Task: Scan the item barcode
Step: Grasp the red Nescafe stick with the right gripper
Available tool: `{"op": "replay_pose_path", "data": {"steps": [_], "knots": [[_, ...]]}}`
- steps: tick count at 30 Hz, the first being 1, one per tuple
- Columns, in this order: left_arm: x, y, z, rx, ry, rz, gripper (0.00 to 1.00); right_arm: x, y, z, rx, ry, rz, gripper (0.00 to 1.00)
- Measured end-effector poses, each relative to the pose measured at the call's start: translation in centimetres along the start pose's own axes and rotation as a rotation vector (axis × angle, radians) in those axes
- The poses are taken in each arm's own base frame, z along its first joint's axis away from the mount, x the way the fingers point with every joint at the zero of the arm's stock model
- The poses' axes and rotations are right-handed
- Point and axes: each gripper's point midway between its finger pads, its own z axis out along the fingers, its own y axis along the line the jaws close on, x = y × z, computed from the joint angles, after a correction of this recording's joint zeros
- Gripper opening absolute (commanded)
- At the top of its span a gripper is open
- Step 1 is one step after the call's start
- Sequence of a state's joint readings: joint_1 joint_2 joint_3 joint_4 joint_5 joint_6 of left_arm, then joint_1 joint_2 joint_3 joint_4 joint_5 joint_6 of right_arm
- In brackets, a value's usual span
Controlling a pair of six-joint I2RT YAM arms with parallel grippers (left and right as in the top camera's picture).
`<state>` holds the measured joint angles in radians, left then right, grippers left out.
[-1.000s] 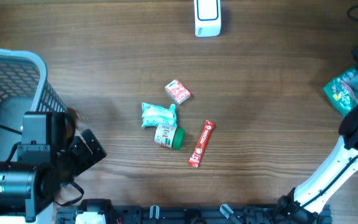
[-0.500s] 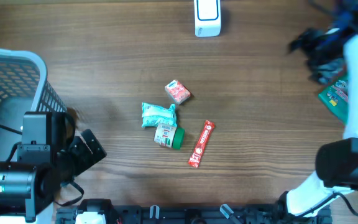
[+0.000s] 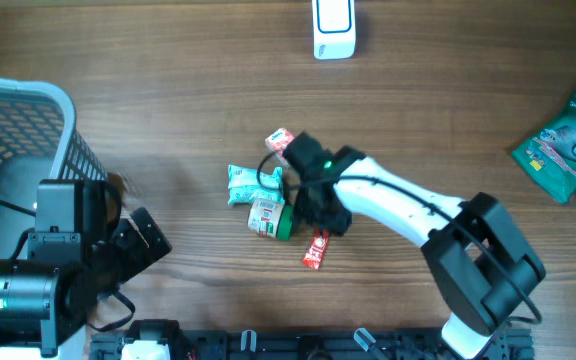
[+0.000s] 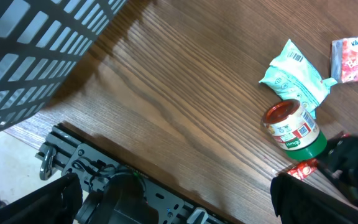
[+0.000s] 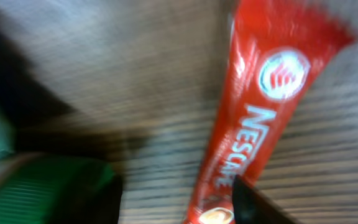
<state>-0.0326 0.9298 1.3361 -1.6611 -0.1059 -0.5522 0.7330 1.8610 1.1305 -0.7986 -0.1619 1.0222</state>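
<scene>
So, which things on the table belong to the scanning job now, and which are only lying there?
For the job: the scanner, the red coffee stick, and the right tool over that stick.
Only lying there: the tissue pack, the teal packet, the jar with a green lid, the green bag.

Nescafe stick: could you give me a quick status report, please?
Left pincer open. Right pincer over Nescafe stick, grip unclear. Green-lidded jar close alongside.

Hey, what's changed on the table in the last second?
The right gripper swung from the far right to the centre, now over the red Nescafe stick beside the green-lidded jar; whether it grips is unclear. The stick, jar, scanner and left arm stayed put.
</scene>
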Motion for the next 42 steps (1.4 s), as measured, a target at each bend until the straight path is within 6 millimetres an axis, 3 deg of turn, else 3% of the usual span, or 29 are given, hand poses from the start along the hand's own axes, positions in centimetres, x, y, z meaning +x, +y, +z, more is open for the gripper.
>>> {"op": "replay_pose_path", "data": {"steps": [2, 4, 8, 10, 11, 13, 20, 24, 27, 28, 34, 36, 38, 40, 42], "knots": [[0.0, 0.0, 0.0, 0.0, 0.0, 0.0, 1.0, 1.2, -1.2, 0.8, 0.036, 0.019, 0.057, 0.43], [0.0, 0.0, 0.0, 0.0, 0.0, 0.0, 1.0, 1.1, -1.4, 0.8, 0.042, 0.013, 0.079, 0.51], [0.0, 0.0, 0.0, 0.0, 0.0, 0.0, 1.0, 1.1, -1.9, 0.8, 0.066, 0.0, 0.077, 0.55], [0.0, 0.0, 0.0, 0.0, 0.0, 0.0, 1.0, 1.8, -3.8, 0.5, 0.149, 0.022, 0.057, 0.64], [0.0, 0.0, 0.0, 0.0, 0.0, 0.0, 1.0, 1.9, -4.5, -0.1, 0.19, 0.024, 0.04, 0.64], [0.0, 0.0, 0.0, 0.0, 0.0, 0.0, 1.0, 1.0, -4.0, -0.7, 0.193, -0.011, -0.009, 0.64], [0.0, 0.0, 0.0, 0.0, 0.0, 0.0, 1.0, -0.5, -3.5, 0.1, 0.164, -0.089, -0.058, 0.39], [0.0, 0.0, 0.0, 0.0, 0.0, 0.0, 1.0, -0.5, -3.6, 0.4, 0.163, -0.092, -0.06, 0.36], [0.0, 0.0, 0.0, 0.0, 0.0, 0.0, 1.0, -0.5, -3.7, 0.4, 0.165, -0.092, -0.059, 0.1], [0.0, 0.0, 0.0, 0.0, 0.0, 0.0, 1.0, -0.4, -3.9, 0.5, 0.174, -0.085, -0.063, 0.06], [0.0, 0.0, 0.0, 0.0, 0.0, 0.0, 1.0, 0.1, -4.7, 0.2, 0.219, -0.046, -0.124, 0.04], [0.0, 0.0, 0.0, 0.0, 0.0, 0.0, 1.0, -0.2, -4.9, -0.7, 0.239, -0.021, -0.165, 0.04], [0.0, 0.0, 0.0, 0.0, 0.0, 0.0, 1.0, -2.4, -2.8, -2.9, 0.129, -0.064, -0.254, 0.04], [0.0, 0.0, 0.0, 0.0, 0.0, 0.0, 1.0, -3.2, 0.2, -7.3, -0.075, -0.134, -0.422, 0.04], [0.0, 0.0, 0.0, 0.0, 0.0, 0.0, 1.0, -2.5, 3.0, -12.3, -0.292, -0.219, -0.642, 0.04]]}}
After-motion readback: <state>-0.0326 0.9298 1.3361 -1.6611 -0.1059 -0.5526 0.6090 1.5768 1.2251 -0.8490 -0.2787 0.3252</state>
